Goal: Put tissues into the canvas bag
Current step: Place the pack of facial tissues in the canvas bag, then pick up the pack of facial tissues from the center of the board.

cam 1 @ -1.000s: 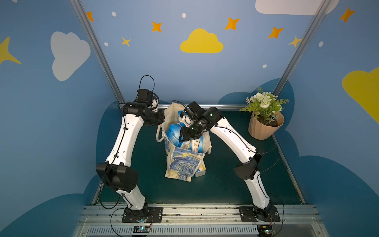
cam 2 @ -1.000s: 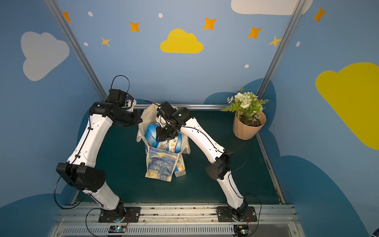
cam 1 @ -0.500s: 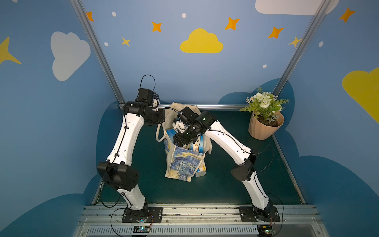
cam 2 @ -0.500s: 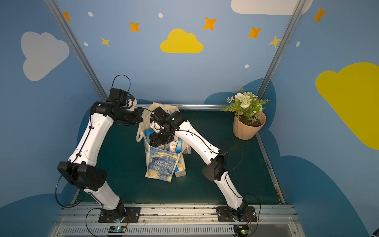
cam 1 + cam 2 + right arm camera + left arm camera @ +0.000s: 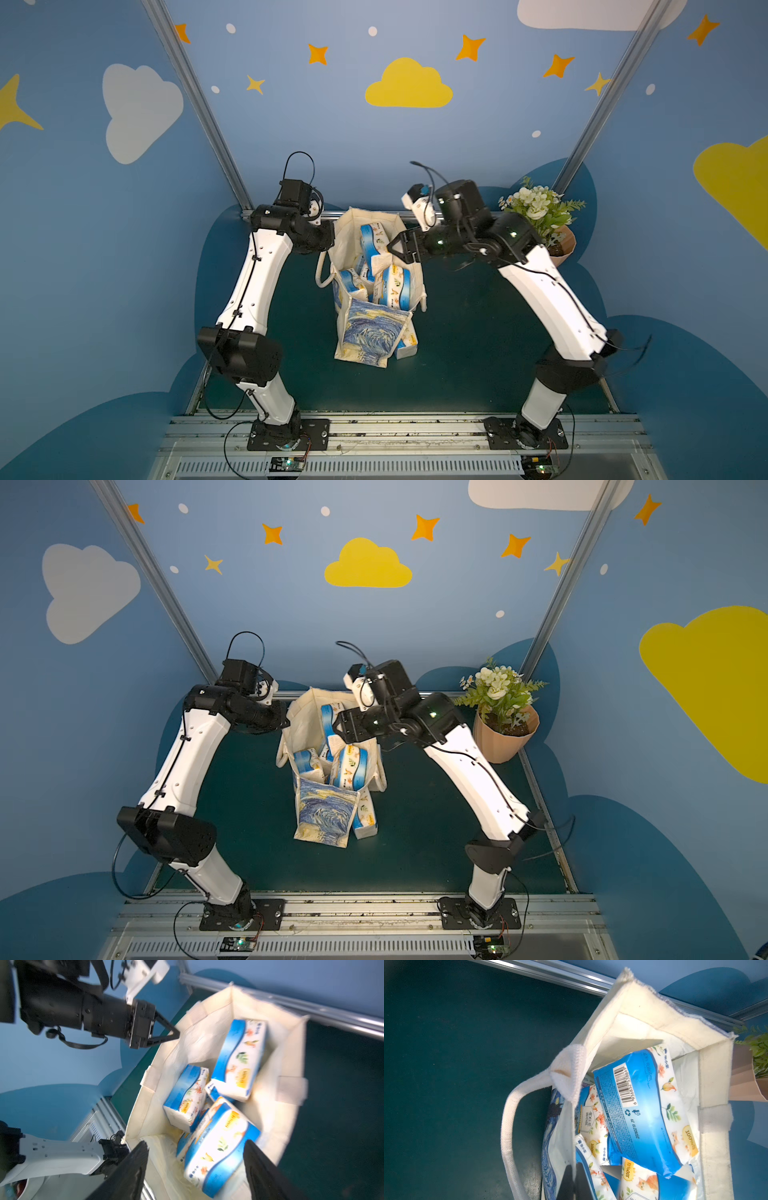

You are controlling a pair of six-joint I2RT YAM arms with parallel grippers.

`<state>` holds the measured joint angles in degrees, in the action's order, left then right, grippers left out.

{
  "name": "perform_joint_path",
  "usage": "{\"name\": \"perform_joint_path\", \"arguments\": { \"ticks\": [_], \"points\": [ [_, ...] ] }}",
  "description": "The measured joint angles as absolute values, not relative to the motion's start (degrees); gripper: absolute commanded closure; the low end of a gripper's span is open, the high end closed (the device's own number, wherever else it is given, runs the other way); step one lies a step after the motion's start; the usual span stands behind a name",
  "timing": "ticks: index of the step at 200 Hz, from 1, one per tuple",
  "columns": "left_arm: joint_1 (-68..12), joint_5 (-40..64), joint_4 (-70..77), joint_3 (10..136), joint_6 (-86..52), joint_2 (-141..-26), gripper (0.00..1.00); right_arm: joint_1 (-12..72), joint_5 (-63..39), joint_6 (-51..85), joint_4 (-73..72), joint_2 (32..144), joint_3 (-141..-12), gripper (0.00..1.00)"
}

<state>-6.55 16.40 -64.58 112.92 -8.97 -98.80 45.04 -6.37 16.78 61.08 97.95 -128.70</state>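
Note:
The cream canvas bag (image 5: 372, 338) (image 5: 326, 816) stands mid-table with its mouth open. Several white-and-blue tissues (image 5: 392, 286) (image 5: 351, 766) (image 5: 639, 1109) (image 5: 239, 1057) lie jumbled inside it. One more pack (image 5: 406, 347) (image 5: 365, 825) rests on the table against the bag's front right corner. My left gripper (image 5: 330, 243) (image 5: 574, 1169) is shut on the bag's left wall just below the rim. My right gripper (image 5: 390, 248) (image 5: 338, 729) (image 5: 196, 1142) hangs open and empty above the bag's right rim, over the topmost pack (image 5: 218, 1147).
A ribbed peach flowerpot (image 5: 561, 245) (image 5: 505, 737) with white flowers stands at the back right corner. The bag's loose handle (image 5: 508, 1126) droops outside the left wall. Blue walls and metal posts enclose the dark green table.
My right gripper has opened, let a tissue pack go into the bag, and drawn back up and to the right. The left arm has kept its hold on the bag.

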Motion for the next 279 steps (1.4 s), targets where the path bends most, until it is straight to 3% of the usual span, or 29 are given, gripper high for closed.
{"name": "perform_joint_path", "arguments": {
  "ticks": [49,99,145,176,223,279],
  "points": [
    [-6.5,16.4,-64.6,113.4,-8.9,-99.3,0.96,39.2,0.5,17.8,57.1,80.5,-97.5,0.27],
    [-6.5,16.4,-64.8,113.4,-8.8,-99.4,0.96,46.5,0.4,19.8,52.0,60.4,-61.1,0.27],
    [-6.5,16.4,-64.9,113.4,-8.6,-99.4,0.96,50.6,0.8,27.6,47.9,42.9,-45.2,0.26],
    [-6.5,16.5,-64.8,113.4,-8.6,-99.6,0.96,54.7,0.7,29.8,43.5,44.9,-40.1,0.22],
    [-6.5,17.3,-64.4,113.4,-8.6,-100.5,0.96,57.1,0.4,28.1,32.7,59.3,-39.5,0.18],
    [-6.5,17.4,-64.3,113.4,-8.6,-100.5,0.96,57.1,-2.0,23.5,24.0,75.4,-47.1,0.15]
  ]
}}
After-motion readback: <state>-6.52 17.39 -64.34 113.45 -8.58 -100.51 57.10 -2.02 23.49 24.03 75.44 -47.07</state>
